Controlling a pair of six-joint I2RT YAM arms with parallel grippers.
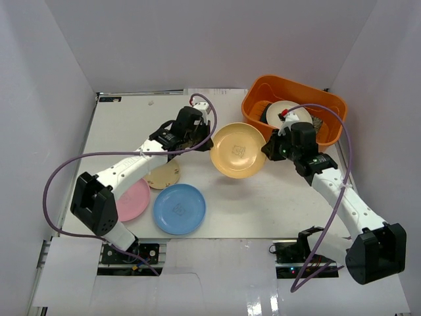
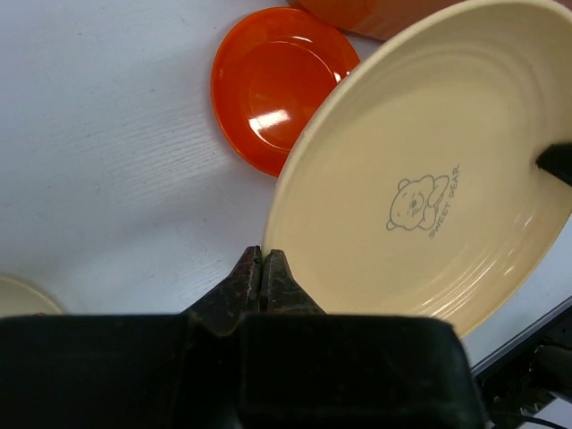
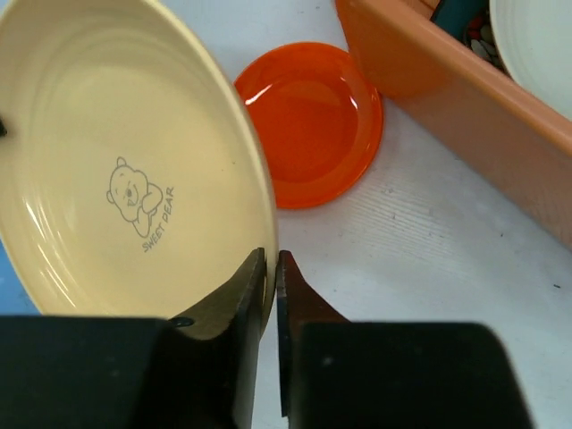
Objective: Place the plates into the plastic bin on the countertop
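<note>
A yellow-orange plate (image 1: pixel 238 150) with a bear print hangs in the air over the countertop (image 1: pixel 263 197), held from both sides. My left gripper (image 1: pixel 210 135) is shut on its left rim (image 2: pixel 261 255). My right gripper (image 1: pixel 266 150) is shut on the opposite rim, which sits between its fingertips (image 3: pixel 271 259). A red plate (image 3: pixel 313 125) lies on the counter under it, beside the orange plastic bin (image 1: pixel 296 85). A cream plate (image 1: pixel 279 110) is in the bin. Pink (image 1: pixel 131 201), blue (image 1: pixel 179 209) and small beige (image 1: pixel 164 176) plates lie at the front left.
White walls stand close around the counter on the left, back and right. The bin (image 3: pixel 447 80) sits in the back right corner, just behind my right wrist. My left arm stretches over the beige and pink plates.
</note>
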